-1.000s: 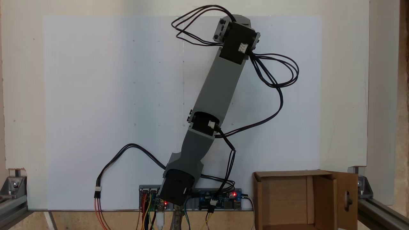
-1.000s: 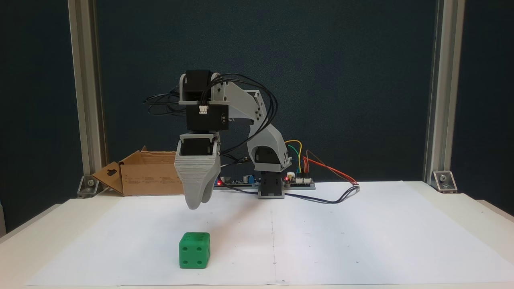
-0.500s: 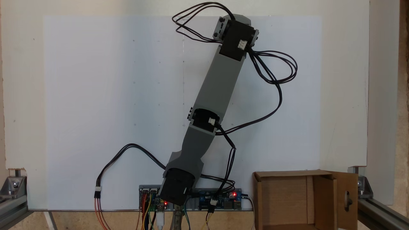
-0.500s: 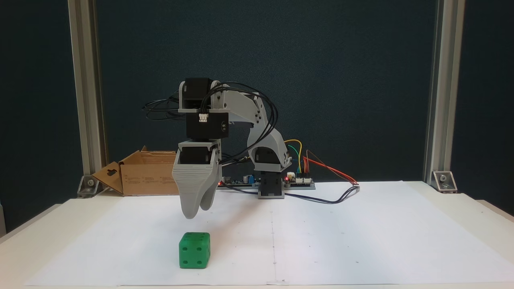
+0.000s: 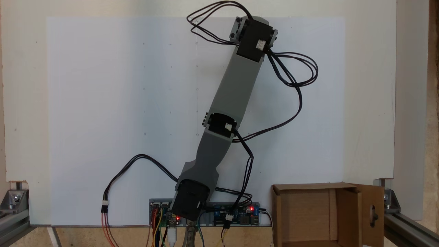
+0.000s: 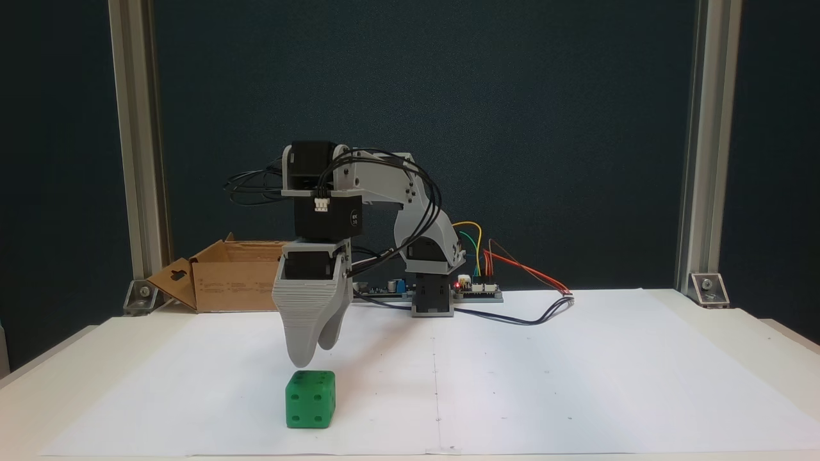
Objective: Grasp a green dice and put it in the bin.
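The green dice (image 6: 311, 399) sits on the white paper near the table's front edge, a face with four pips toward the camera. My gripper (image 6: 314, 356) hangs point-down right above it, its lower tip just over the dice's top left corner. The two grey jaws overlap in this fixed view, with no gap visible between them. In a fixed view from above, the wrist motor (image 5: 254, 38) covers both gripper and dice. The bin (image 6: 237, 282), a brown cardboard box with a slotted flap, stands at the back left, and from above the bin (image 5: 305, 212) lies at the bottom right.
White paper (image 5: 120, 103) covers most of the table. Controller boards and coloured wires (image 6: 477, 288) sit by the arm's base. Black cables (image 5: 295, 79) loop off the arm. Aluminium frame posts (image 6: 138, 160) stand at the rear corners.
The arm has lowered steadily and reached a little further out, bringing the gripper tips from well above the dice to just over its top. The dice has not moved.
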`<state>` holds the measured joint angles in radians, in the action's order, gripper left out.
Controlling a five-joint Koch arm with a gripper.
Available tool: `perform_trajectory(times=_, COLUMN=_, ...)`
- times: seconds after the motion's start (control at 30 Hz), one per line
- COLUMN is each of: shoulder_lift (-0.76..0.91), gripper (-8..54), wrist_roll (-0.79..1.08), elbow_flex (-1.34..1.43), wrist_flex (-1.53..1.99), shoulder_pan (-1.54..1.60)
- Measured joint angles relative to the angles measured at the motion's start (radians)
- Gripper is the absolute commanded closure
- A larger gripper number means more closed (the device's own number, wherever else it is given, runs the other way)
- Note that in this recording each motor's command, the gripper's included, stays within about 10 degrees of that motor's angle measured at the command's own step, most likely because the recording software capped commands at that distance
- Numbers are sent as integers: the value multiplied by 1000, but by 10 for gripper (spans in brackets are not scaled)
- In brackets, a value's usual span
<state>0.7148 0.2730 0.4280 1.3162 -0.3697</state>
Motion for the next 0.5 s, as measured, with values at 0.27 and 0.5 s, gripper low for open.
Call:
perform_trajectory(times=0.27, shoulder_lift=-23, gripper=6, wrist_roll=0, elbow_flex=-34, wrist_flex=-2, shoulder_pan=0)
perform_trajectory(times=0.5, shoulder_lift=-40, gripper=7, wrist_roll=0, elbow_flex=-37, wrist_flex=-14, shoulder_pan=-3)
